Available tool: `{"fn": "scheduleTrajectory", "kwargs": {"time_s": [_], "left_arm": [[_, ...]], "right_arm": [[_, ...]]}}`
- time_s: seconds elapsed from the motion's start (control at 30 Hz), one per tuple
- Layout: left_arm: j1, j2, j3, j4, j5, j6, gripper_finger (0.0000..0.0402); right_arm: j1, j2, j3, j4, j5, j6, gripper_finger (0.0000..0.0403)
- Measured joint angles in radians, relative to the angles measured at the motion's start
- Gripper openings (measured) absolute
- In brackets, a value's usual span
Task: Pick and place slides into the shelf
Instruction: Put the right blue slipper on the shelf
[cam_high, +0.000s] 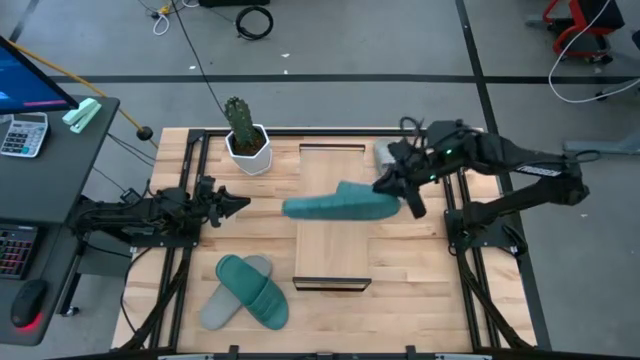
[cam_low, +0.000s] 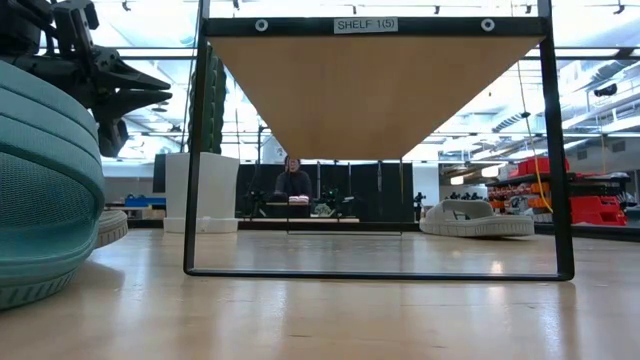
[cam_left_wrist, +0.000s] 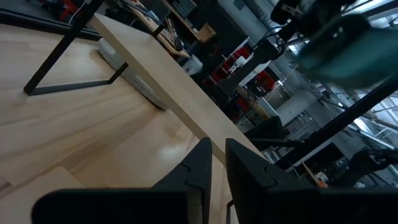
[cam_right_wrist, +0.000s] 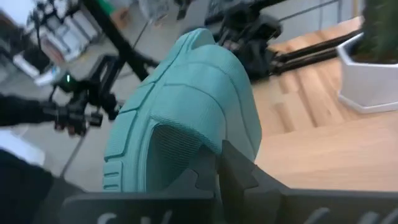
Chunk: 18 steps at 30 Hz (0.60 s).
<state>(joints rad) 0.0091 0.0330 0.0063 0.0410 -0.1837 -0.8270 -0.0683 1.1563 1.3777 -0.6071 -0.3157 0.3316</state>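
The shelf (cam_high: 334, 235) is a light-wood board on dark rails in the middle of the table. My right gripper (cam_high: 402, 196) hovers over the board's far right part, shut on a teal slide (cam_high: 335, 207) that reaches out over the board toward the table's left. A second teal slide (cam_high: 255, 290) lies partly on top of a grey slide (cam_high: 222, 305) at the near left. Another grey slide (cam_high: 385, 155) rests on the table by the shelf's far right corner, partly hidden by the right arm. My left gripper (cam_high: 236, 203) waits left of the shelf with its fingers (cam_left_wrist: 200, 163) slightly open. My right gripper holds the teal slide by its end nearest the arm (cam_right_wrist: 214, 140), pinched between the two fingers (cam_right_wrist: 239, 174). The fingers come in from the table's right, along the slide's length. The slide is lifted clear above the shelf board, roughly level and rolled onto its side.
A cactus in a white pot (cam_high: 246, 143) stands at the far left of the table, close to the shelf's far corner. The shelf's dark end frame (cam_low: 380, 272) stands on the tabletop. A desk with a keyboard and calculator (cam_high: 22, 135) sits off the table's left.
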Motion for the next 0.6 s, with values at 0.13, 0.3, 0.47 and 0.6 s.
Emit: {"fn": "scheduleTrajectory", "kwargs": {"time_s": [0.13, 0.3, 0.47, 0.6], "left_arm": [[0.000, 0.000, 0.000, 0.000, 0.000, -0.004, 0.0055], [0.000, 0.000, 0.000, 0.000, 0.000, -0.020, 0.0051], [0.000, 0.000, 0.000, 0.000, 0.000, -0.052, 0.0055], [0.000, 0.000, 0.000, 0.000, 0.001, -0.053, 0.0053]], "right_arm": [[0.046, 0.046, 0.000, 0.004, 0.002, -0.056, 0.0004], [0.073, 0.094, 0.000, 0.003, -0.005, -0.128, 0.0004], [0.074, 0.124, 0.000, -0.001, 0.004, -0.187, 0.0004], [0.074, 0.144, 0.000, -0.001, 0.032, -0.242, 0.0004]]}}
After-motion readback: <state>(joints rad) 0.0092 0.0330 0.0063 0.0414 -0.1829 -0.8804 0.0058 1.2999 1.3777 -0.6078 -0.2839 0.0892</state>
